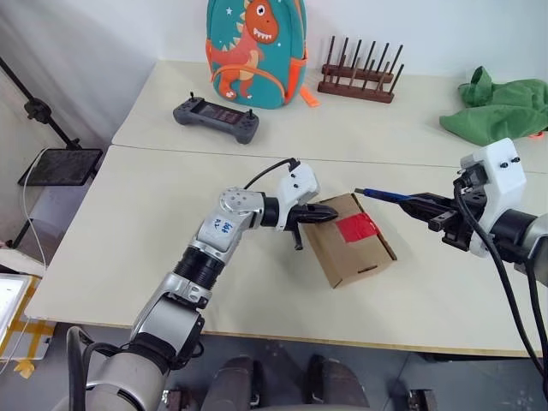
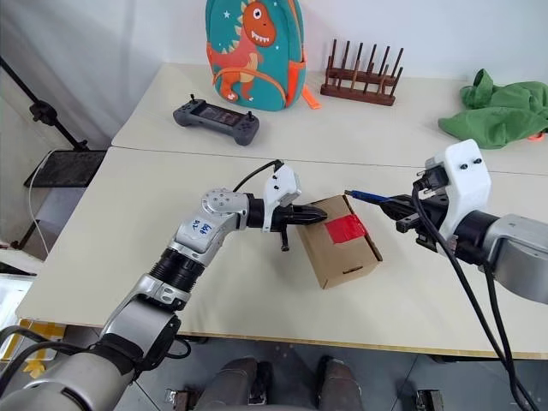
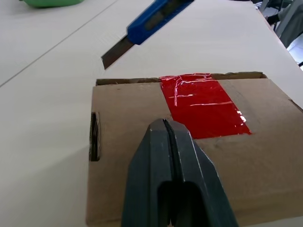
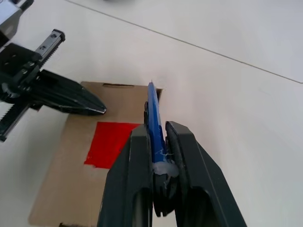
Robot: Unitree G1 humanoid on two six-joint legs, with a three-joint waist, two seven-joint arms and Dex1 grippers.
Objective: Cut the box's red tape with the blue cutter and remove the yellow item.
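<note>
Two cream bench (image 1: 154, 257) tops meet at a seam in the eye views. At twelve o'clock stand a dinosaur backpack (image 1: 255, 51) and a wooden rack (image 1: 360, 73); a controller (image 1: 216, 118) lies at eleven, a green cloth (image 1: 501, 107) at two. No writing is readable. The box (image 1: 347, 244), centre, bears red tape (image 1: 356, 228).

Left wrist view: the left gripper (image 3: 166, 127), jaws shut and empty, rests on the box lid beside the tape.

Right wrist view: the right gripper (image 4: 158, 130) has its jaws clamped on the cutter (image 4: 154, 113), whose blade hovers over the box's far edge.
</note>
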